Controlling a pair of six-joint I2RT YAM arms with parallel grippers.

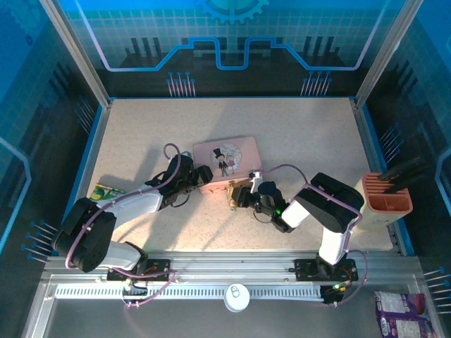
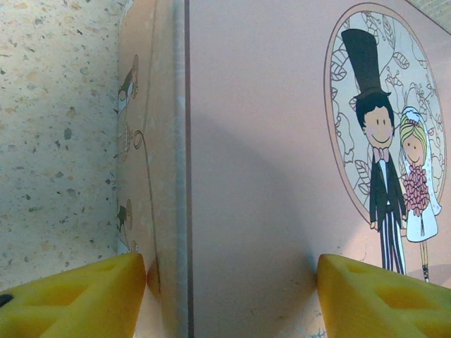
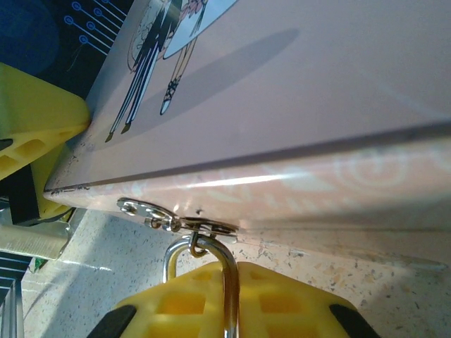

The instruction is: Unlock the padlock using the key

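Speckled beige stone-look tabletop (image 1: pixel 303 134) fills the floor of a boxed cell, edged with aluminium posts and a pale rail (image 1: pixel 225 262) along the near side where both arm bases are bolted. Blue-lit panels (image 1: pixel 232 35) with circuit lines and a gear motif form the back and side walls.

Near the middle lies a pink tin (image 1: pixel 227 159) printed with a cartoon bride and groom. The left gripper (image 1: pixel 203 176) sits at the tin's near-left corner, its yellow fingers (image 2: pixel 70 299) spread wide: one against the tin's side wall, the other over the lid.

The padlock (image 3: pixel 230 282) hangs from the small metal hasp (image 3: pixel 176 224) on the tin's front edge, just above the tabletop. The right gripper (image 1: pixel 238 193) is pinched tight on its silver shackle, the two yellow fingers meeting around the rod.

Towards the right edge stands a salmon-coloured holder (image 1: pixel 389 203) with dark tools in it. A green packet (image 1: pixel 106 190) lies at the left edge. A white disc (image 1: pixel 237 297) with a lock symbol rests in front of the rail, and a purple packet (image 1: pixel 402 313) lies at the near right corner.
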